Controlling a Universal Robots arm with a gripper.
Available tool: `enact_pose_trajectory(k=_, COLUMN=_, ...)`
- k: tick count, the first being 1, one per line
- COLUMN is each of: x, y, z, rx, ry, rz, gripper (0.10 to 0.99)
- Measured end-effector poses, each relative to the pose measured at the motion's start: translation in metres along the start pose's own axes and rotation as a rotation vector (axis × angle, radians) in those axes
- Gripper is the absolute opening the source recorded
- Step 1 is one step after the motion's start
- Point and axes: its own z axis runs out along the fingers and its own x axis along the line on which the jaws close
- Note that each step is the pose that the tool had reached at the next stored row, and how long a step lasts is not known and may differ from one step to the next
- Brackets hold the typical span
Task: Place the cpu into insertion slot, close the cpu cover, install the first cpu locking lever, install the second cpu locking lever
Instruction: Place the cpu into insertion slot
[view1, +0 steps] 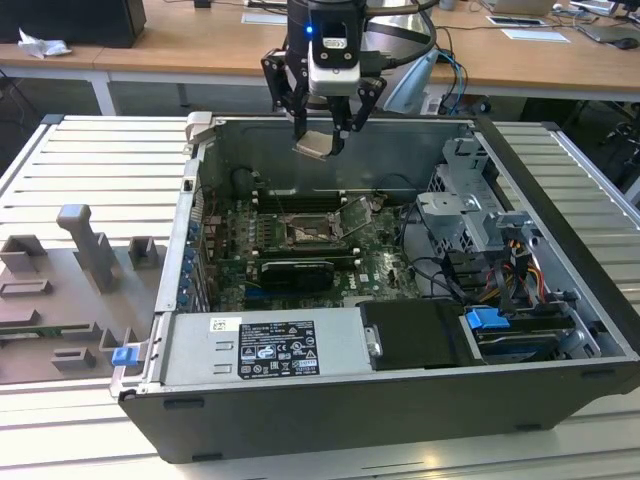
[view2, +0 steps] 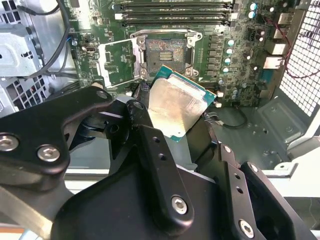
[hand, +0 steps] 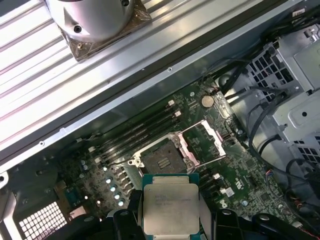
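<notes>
My pincer (view1: 320, 142) grips the pale silvery square cpu (hand: 171, 207) above the empty socket (hand: 162, 161), its silvery frame cover (hand: 215, 137) open, nothing installed.

open computer case (view1: 400, 415) | green motherboard (hand: 250, 175) | grey fixture blocks (view1: 85, 240) | wooden desks (view1: 200, 50)

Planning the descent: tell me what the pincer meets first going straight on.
Likely the green motherboard beside the open square socket, touched first by the silvery square cpu the black pincer holds; depth is unclear.
</notes>
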Motion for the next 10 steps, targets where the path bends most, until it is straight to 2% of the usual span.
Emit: enact_pose_trajectory(k=10, x=0.0000, y=0.0000, z=0.0004, rx=-0.001, ry=-0.0040, rz=0.045, gripper=0.541)
